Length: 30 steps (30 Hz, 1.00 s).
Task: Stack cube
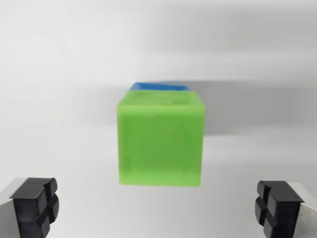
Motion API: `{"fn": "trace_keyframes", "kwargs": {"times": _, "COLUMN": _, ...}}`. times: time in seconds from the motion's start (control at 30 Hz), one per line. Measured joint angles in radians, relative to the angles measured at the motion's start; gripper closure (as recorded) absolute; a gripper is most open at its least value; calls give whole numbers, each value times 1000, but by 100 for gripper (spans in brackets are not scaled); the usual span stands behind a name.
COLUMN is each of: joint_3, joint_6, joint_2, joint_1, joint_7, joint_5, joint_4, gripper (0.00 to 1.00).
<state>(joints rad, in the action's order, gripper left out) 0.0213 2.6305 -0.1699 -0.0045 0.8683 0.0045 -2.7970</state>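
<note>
Gripper (158,208) released, jaws spread wide, pads (34,203) clear of everything. Green cube (161,141) centred ahead between the fingers, untouched; blue cube (158,87) sliver showing just behind its top edge.

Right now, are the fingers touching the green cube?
Apart. The wrist view shows both fingers spread wide, with bare white surface between each pad and the green cube, which sits over a blue cube.
</note>
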Motion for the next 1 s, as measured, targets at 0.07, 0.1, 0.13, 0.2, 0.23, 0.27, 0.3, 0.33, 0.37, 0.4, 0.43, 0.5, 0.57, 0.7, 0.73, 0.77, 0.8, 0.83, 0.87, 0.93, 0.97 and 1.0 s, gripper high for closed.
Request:
{"fn": "trace_keyframes", "kwargs": {"times": 0.07, "joint_3": 0, "joint_6": -29, "joint_2": -27, "joint_1": 0, "joint_7": 0, "joint_5": 0, "joint_4": 2, "gripper": 0}}
{"fn": "trace_keyframes", "kwargs": {"times": 0.1, "joint_3": 0, "joint_6": -45, "joint_2": -41, "joint_1": 0, "joint_7": 0, "joint_5": 1, "joint_4": 4, "gripper": 0}}
{"fn": "trace_keyframes", "kwargs": {"times": 0.13, "joint_3": 0, "joint_6": -52, "joint_2": -48, "joint_1": 0, "joint_7": -1, "joint_5": 1, "joint_4": 5, "gripper": 0}}
{"fn": "trace_keyframes", "kwargs": {"times": 0.2, "joint_3": 0, "joint_6": -85, "joint_2": -77, "joint_1": 0, "joint_7": -1, "joint_5": 1, "joint_4": 10, "gripper": 0}}
{"fn": "trace_keyframes", "kwargs": {"times": 0.23, "joint_3": 0, "joint_6": -100, "joint_2": -89, "joint_1": 1, "joint_7": -1, "joint_5": 1, "joint_4": 12, "gripper": 0}}
{"fn": "trace_keyframes", "kwargs": {"times": 0.27, "joint_3": 0, "joint_6": -116, "joint_2": -101, "joint_1": 1, "joint_7": -1, "joint_5": 2, "joint_4": 14, "gripper": 0}}
{"fn": "trace_keyframes", "kwargs": {"times": 0.3, "joint_3": 0, "joint_6": -131, "joint_2": -113, "joint_1": 1, "joint_7": -1, "joint_5": 2, "joint_4": 18, "gripper": 0}}
{"fn": "trace_keyframes", "kwargs": {"times": 0.33, "joint_3": 0, "joint_6": -146, "joint_2": -125, "joint_1": 1, "joint_7": -1, "joint_5": 2, "joint_4": 21, "gripper": 0}}
{"fn": "trace_keyframes", "kwargs": {"times": 0.37, "joint_3": 0, "joint_6": -161, "joint_2": -136, "joint_1": 1, "joint_7": -1, "joint_5": 2, "joint_4": 24, "gripper": 0}}
{"fn": "trace_keyframes", "kwargs": {"times": 0.4, "joint_3": 0, "joint_6": -176, "joint_2": -148, "joint_1": 1, "joint_7": -1, "joint_5": 2, "joint_4": 27, "gripper": 0}}
{"fn": "trace_keyframes", "kwargs": {"times": 0.43, "joint_3": 0, "joint_6": -191, "joint_2": -160, "joint_1": 1, "joint_7": -2, "joint_5": 2, "joint_4": 31, "gripper": 0}}
{"fn": "trace_keyframes", "kwargs": {"times": 0.5, "joint_3": 0, "joint_6": -213, "joint_2": -177, "joint_1": 1, "joint_7": -2, "joint_5": 2, "joint_4": 36, "gripper": 0}}
{"fn": "trace_keyframes", "kwargs": {"times": 0.57, "joint_3": 0, "joint_6": -245, "joint_2": -199, "joint_1": 1, "joint_7": -2, "joint_5": 2, "joint_4": 46, "gripper": 0}}
{"fn": "trace_keyframes", "kwargs": {"times": 0.7, "joint_3": 0, "joint_6": -301, "joint_2": -236, "joint_1": 1, "joint_7": -2, "joint_5": 3, "joint_4": 66, "gripper": 0}}
{"fn": "trace_keyframes", "kwargs": {"times": 0.73, "joint_3": 0, "joint_6": -316, "joint_2": -245, "joint_1": 1, "joint_7": -2, "joint_5": 3, "joint_4": 72, "gripper": 0}}
{"fn": "trace_keyframes", "kwargs": {"times": 0.77, "joint_3": 0, "joint_6": -330, "joint_2": -254, "joint_1": 1, "joint_7": -2, "joint_5": 3, "joint_4": 78, "gripper": 0}}
{"fn": "trace_keyframes", "kwargs": {"times": 0.8, "joint_3": 0, "joint_6": -344, "joint_2": -262, "joint_1": 1, "joint_7": -2, "joint_5": 3, "joint_4": 83, "gripper": 0}}
{"fn": "trace_keyframes", "kwargs": {"times": 0.83, "joint_3": 0, "joint_6": -358, "joint_2": -270, "joint_1": 1, "joint_7": -2, "joint_5": 3, "joint_4": 89, "gripper": 0}}
{"fn": "trace_keyframes", "kwargs": {"times": 0.87, "joint_3": 0, "joint_6": -371, "joint_2": -277, "joint_1": 1, "joint_7": -2, "joint_5": 3, "joint_4": 95, "gripper": 0}}
{"fn": "trace_keyframes", "kwargs": {"times": 0.93, "joint_3": 0, "joint_6": -399, "joint_2": -291, "joint_1": 1, "joint_7": -2, "joint_5": 3, "joint_4": 108, "gripper": 0}}
{"fn": "trace_keyframes", "kwargs": {"times": 0.97, "joint_3": 0, "joint_6": -412, "joint_2": -298, "joint_1": 1, "joint_7": -2, "joint_5": 3, "joint_4": 114, "gripper": 0}}
{"fn": "trace_keyframes", "kwargs": {"times": 1.0, "joint_3": 0, "joint_6": -425, "joint_2": -305, "joint_1": 1, "joint_7": -2, "joint_5": 3, "joint_4": 121, "gripper": 0}}
